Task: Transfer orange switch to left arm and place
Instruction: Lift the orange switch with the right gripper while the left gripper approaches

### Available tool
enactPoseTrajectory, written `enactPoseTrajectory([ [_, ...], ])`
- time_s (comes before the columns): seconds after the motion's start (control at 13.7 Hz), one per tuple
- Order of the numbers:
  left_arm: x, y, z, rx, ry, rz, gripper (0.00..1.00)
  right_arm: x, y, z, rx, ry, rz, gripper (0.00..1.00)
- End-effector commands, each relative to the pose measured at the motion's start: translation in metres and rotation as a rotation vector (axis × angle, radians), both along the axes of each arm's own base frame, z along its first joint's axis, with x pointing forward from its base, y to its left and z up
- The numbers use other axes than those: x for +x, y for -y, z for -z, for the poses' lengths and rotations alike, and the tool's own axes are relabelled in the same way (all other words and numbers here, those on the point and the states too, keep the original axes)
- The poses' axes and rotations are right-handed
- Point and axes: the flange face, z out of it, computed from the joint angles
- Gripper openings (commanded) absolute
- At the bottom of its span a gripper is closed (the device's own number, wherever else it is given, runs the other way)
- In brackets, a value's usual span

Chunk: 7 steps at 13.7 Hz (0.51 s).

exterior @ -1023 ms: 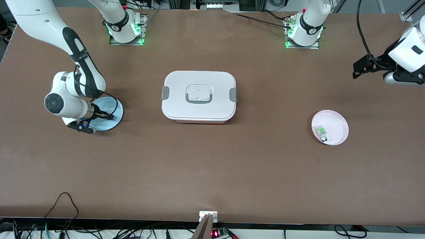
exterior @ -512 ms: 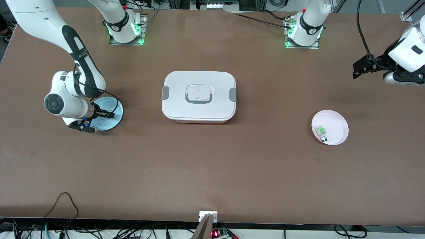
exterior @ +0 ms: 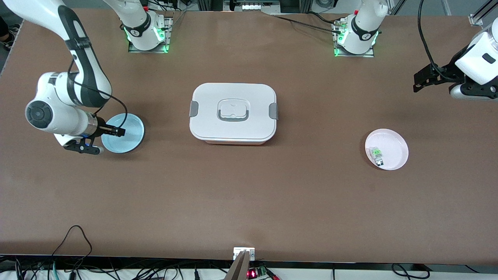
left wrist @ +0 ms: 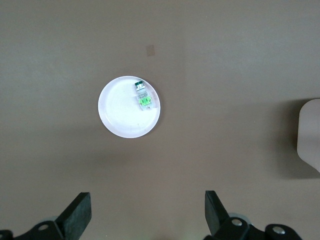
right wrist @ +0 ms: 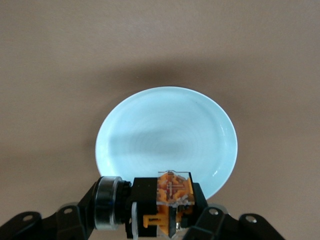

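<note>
A wide brown table (exterior: 249, 194) fills the front view, with cables along the edge nearest the camera and the two arm bases at the top. The box (exterior: 233, 112) sits mid-table, lid on and clasps shut, between a pale blue plate (exterior: 130, 138) toward the right arm's end and a pink plate (exterior: 393, 149) toward the left arm's end; a clear switch with green parts (exterior: 376, 154) lies in the pink plate. The right gripper (exterior: 113, 132) is over the blue plate's edge, while the left gripper (exterior: 424, 79) waits over bare table at the left arm's end, well apart from everything. In the left wrist view that gripper's fingers (left wrist: 77, 215) stand spread wide with nothing between them, looking down on the pink plate (left wrist: 117, 120) and its green-marked switch (left wrist: 142, 97), with a corner of the box (left wrist: 310, 135) at the frame's side. The right wrist view settles the main question: the orange switch (right wrist: 167, 200) is clamped in the right gripper (right wrist: 165, 220), lifted above the blue plate (right wrist: 165, 135), which now lies bare. So the pick-up looks done and the carry is in hand. The next move likely calls for the right arm to travel toward a hand-over point, passing around or well above the box, and for the left gripper to come to meet it with its jaws wide.
</note>
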Motion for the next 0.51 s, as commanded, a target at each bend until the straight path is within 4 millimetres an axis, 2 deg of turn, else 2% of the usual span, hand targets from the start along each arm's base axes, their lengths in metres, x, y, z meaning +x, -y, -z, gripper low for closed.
enactPoseTrajectory([
  [0.0, 0.002, 0.001, -0.006, -0.007, -0.006, -0.007, 1.0, 0.008, -0.017, -0.06, 0.023, 0.025, -0.082, 0.51],
  [0.22, 0.002, 0.001, -0.006, -0.007, -0.006, -0.007, 1.0, 0.021, -0.044, -0.116, 0.044, 0.109, -0.181, 0.51],
  [0.44, 0.002, 0.001, -0.006, -0.007, -0.006, -0.007, 1.0, 0.02, -0.071, -0.147, 0.062, 0.176, -0.289, 0.51],
])
